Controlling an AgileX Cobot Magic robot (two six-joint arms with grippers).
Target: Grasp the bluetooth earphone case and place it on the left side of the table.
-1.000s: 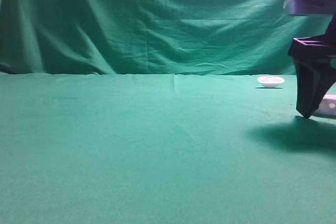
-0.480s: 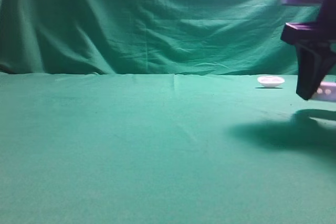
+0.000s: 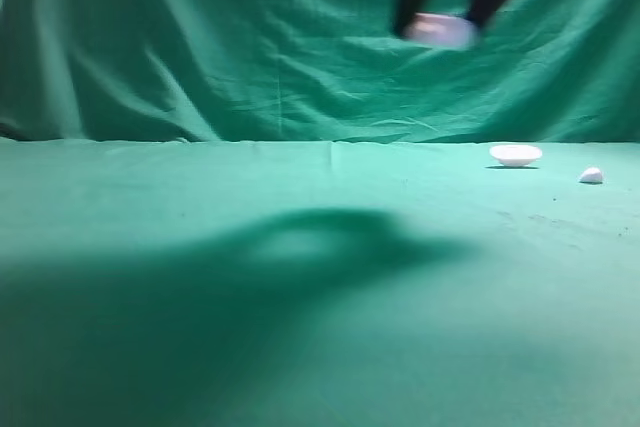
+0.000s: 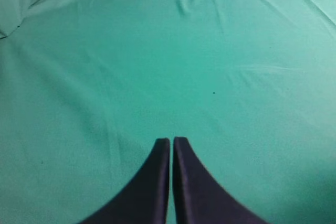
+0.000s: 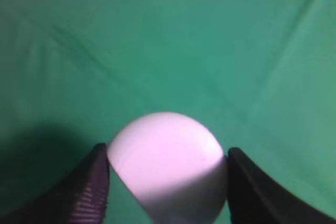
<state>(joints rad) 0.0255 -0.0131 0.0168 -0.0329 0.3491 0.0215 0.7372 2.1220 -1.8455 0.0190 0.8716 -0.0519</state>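
Note:
High above the green table [image 3: 300, 347], at the top of the exterior view, my right gripper [image 3: 442, 23] carries the white bluetooth earphone case [image 3: 440, 31], blurred by motion. In the right wrist view the case [image 5: 165, 163] fills the gap between both dark fingers [image 5: 92, 187], pressed on either side, so the gripper [image 5: 167, 153] is shut on it. In the left wrist view my left gripper [image 4: 171, 140] hangs over bare green cloth [image 4: 210, 66], its two fingertips together and nothing between them.
A shallow white dish [image 3: 515, 154] lies at the table's back right. A tiny white pebble-like piece [image 3: 591, 176] sits right of it. A broad shadow [image 3: 320, 247] falls across the middle of the cloth. Green drape [image 3: 200, 47] hangs behind.
My right gripper lifted the case off the cloth at the far right and swung up and left. The small white piece where the case lay now shows. The shadow spread leftward.

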